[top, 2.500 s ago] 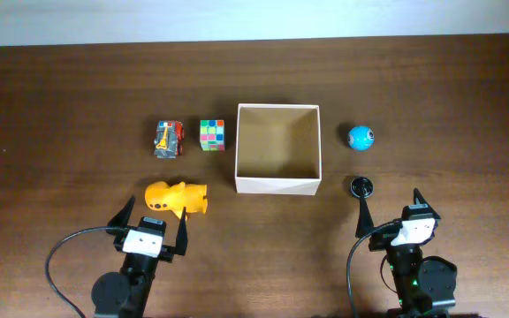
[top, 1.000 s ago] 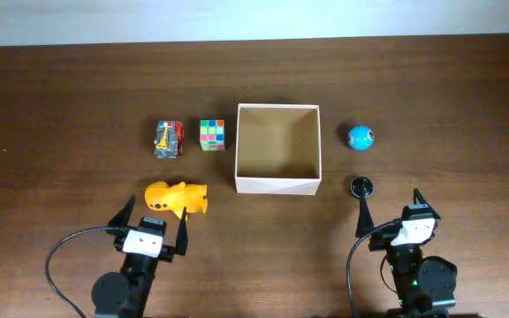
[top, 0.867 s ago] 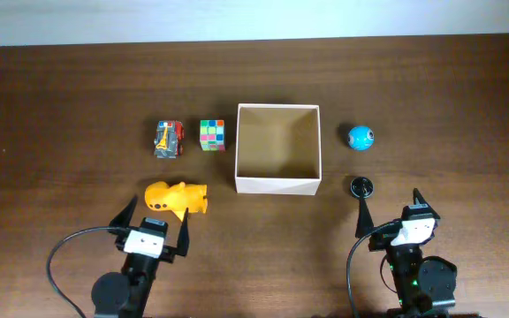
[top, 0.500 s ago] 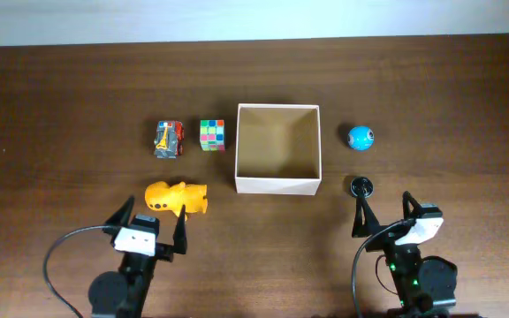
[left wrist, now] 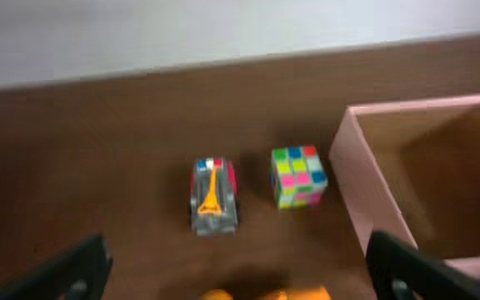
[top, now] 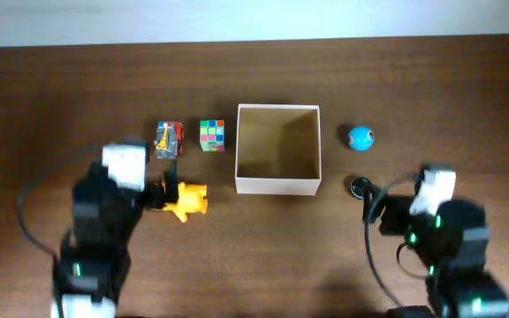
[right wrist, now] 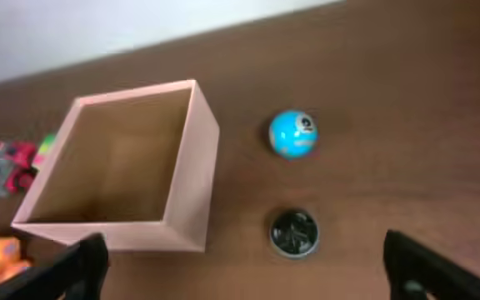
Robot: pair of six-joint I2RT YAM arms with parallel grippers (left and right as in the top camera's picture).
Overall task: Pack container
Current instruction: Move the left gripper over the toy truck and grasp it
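The left fingers (left wrist: 72, 271) stand wide apart near the yellow toy (top: 186, 200). The right fingers (right wrist: 427, 267), right of the container (top: 277, 186), are apart too.

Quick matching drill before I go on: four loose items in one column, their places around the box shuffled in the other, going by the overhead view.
1. blue ball
2. colour cube
3. black disc
4. yellow toy

A. between the toy car and the container
B. right of the container, far end
C. right of the container, by its near corner
D. left of the container, by its near corner

Pairs: 1-B, 2-A, 3-C, 4-D
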